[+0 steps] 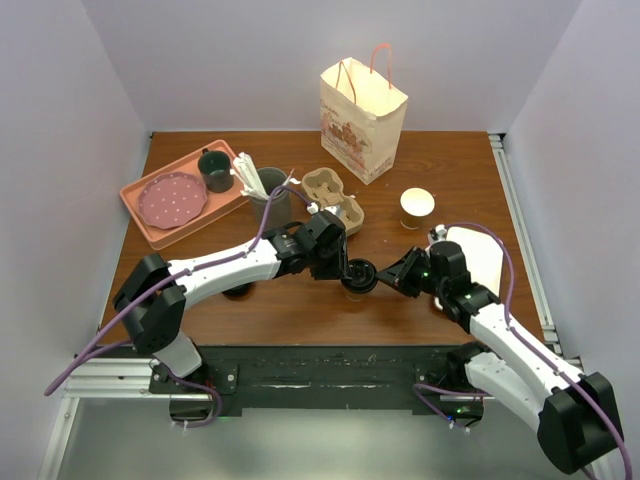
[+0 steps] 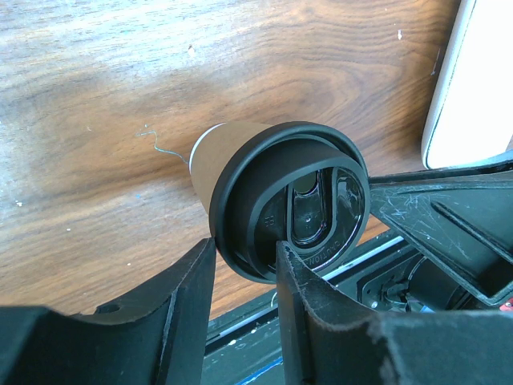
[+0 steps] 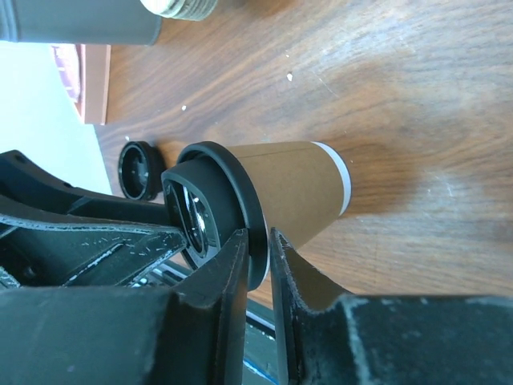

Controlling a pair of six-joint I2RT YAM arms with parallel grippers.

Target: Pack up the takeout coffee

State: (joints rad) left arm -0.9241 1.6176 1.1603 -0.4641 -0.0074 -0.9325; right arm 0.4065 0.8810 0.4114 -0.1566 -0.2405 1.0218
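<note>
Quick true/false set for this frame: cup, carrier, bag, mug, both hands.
1. The brown cup wears a black lid. True.
2. The cup sits in the cardboard carrier. False: it stands on the table, apart from the carrier.
3. The left hand and right hand both have fingers at the lid's rim. True.
4. The paper bag lies flat. False: it stands upright at the back.
5. The mug stands on bare table. False: it is on the tray.

Left claw, right claw meet; both pinching
</note>
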